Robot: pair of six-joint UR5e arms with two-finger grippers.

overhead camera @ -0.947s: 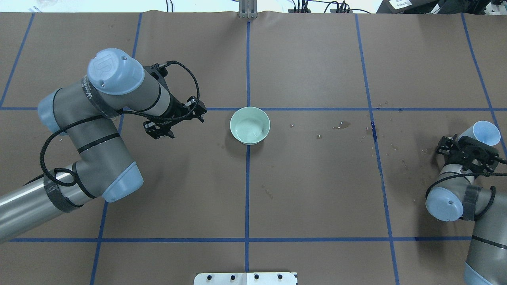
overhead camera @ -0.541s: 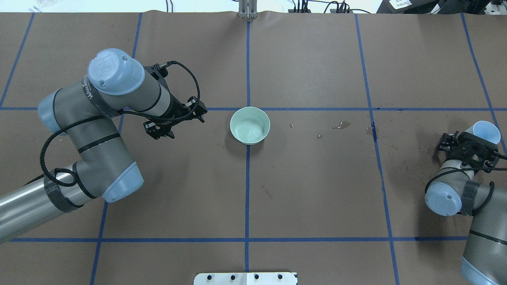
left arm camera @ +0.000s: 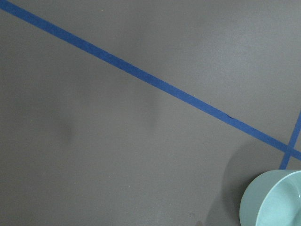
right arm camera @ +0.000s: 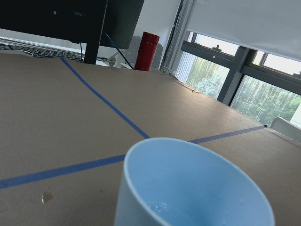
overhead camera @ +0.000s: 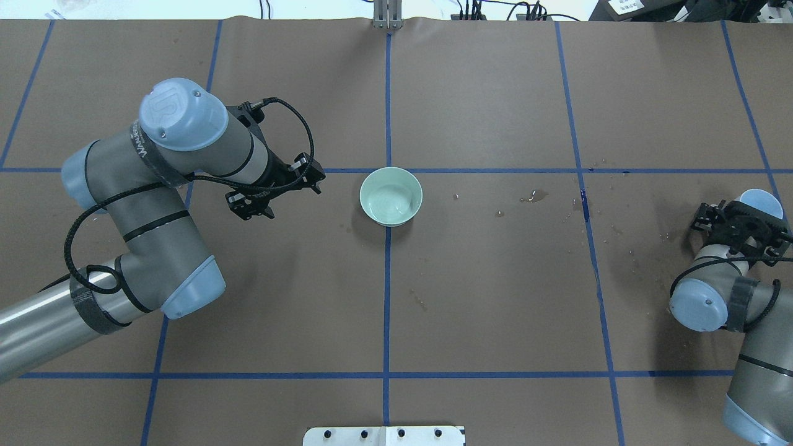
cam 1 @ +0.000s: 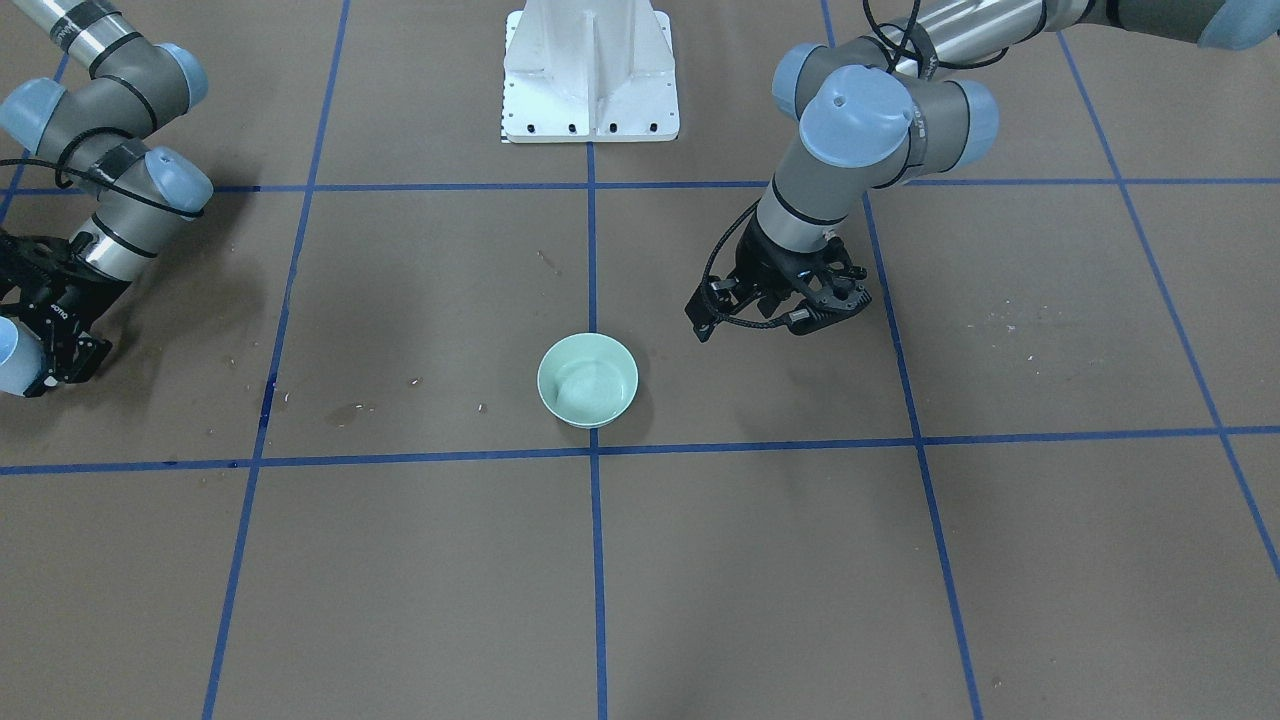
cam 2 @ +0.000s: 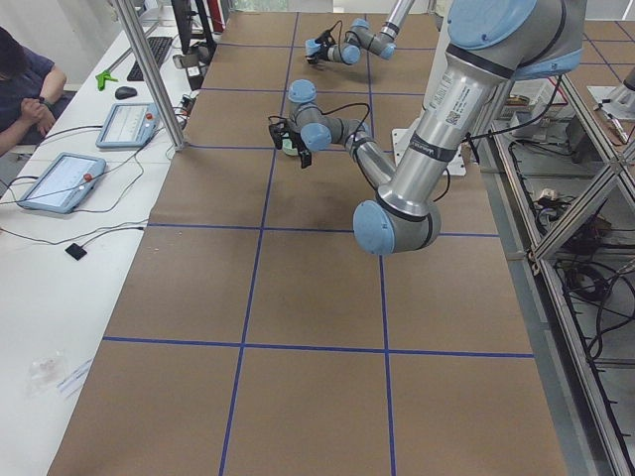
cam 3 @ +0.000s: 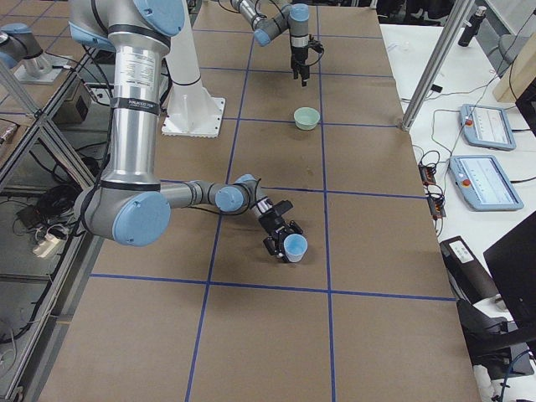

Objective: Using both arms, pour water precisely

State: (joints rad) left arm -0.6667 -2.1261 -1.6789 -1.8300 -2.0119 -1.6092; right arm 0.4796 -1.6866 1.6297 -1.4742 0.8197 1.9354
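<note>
A pale green bowl (overhead camera: 391,196) stands at the table's centre, also in the front view (cam 1: 588,380), with the water (overhead camera: 387,201) rippling inside it. My right gripper (overhead camera: 753,214) is open around a light-blue cup (overhead camera: 761,204) low over the table's right side, also in the front view (cam 1: 8,370) and the right side view (cam 3: 294,248). The right wrist view shows the cup (right arm camera: 188,188) nearly empty, with a few drops at the bottom. My left gripper (overhead camera: 272,189) hangs empty to the left of the bowl, fingers pointing down. It is open.
Small spilled water drops (overhead camera: 536,197) dot the brown paper between the bowl and the right arm. The white pedestal base (cam 1: 590,70) stands at the robot's side. Blue tape lines grid the table. Tablets (cam 3: 481,126) lie on the operators' side table.
My right wrist has moved forward a little, so less of the cup's mouth shows from above. The left arm has barely shifted. The bowl has not moved.
</note>
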